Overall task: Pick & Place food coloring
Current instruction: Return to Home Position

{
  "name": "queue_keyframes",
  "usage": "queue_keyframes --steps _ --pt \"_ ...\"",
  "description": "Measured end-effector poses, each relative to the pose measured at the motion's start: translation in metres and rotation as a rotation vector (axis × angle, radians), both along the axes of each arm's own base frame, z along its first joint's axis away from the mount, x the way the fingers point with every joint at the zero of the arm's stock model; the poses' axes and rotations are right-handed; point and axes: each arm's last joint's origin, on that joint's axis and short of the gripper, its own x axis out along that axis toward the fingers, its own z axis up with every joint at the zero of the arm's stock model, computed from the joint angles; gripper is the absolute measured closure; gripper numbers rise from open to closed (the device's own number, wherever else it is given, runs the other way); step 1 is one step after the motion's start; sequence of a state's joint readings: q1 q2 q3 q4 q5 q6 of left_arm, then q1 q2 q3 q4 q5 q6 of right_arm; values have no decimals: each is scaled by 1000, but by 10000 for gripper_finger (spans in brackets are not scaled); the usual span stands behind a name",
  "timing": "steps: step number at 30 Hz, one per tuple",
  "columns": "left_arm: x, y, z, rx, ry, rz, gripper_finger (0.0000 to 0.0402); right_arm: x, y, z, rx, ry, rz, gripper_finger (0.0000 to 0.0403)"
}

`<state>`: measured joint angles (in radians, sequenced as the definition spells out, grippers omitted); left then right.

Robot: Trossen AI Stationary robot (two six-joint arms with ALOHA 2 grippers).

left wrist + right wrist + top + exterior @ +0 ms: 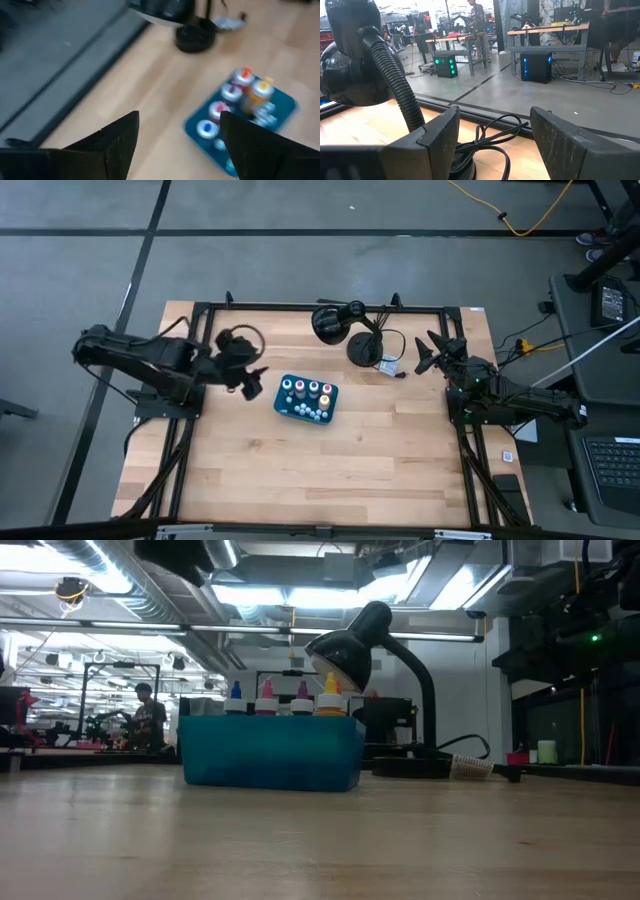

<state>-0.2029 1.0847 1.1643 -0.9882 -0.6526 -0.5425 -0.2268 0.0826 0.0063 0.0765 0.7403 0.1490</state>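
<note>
Food coloring stands in a teal tray that sits near the middle of the tabletop, a little toward the back edge where the black lamp has its round base. From above, the larger bottles form a row along the tray's long side nearer the lamp, and the smaller ones crowd along the other long side. From table height their blue, pink and orange tops rise above the tray wall, all upright. The left gripper hangs just beside the tray's short end that faces the left edge of the tabletop. It does not touch the tray, its fingers are spread apart, and nothing is between them. Its own camera looks down past the two dark fingers onto the tray and bottles, which show blurred. The right gripper is near the right edge of the tabletop, close to the back corner and beside the lamp base. Its fingers are also apart and hold nothing, and its camera shows the lamp's ribbed neck and a looped black cable just ahead. A person shows in the room far behind the table
</note>
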Motion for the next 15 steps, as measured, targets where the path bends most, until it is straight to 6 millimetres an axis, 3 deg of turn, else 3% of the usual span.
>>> queue_keyframes --steps 5,15 --pt "-24 5 -21 93 -108 68 132 0 0 0 0 0 0 159" --pt "-51 20 -77 168 -301 86 132 0 0 0 0 0 0 159"
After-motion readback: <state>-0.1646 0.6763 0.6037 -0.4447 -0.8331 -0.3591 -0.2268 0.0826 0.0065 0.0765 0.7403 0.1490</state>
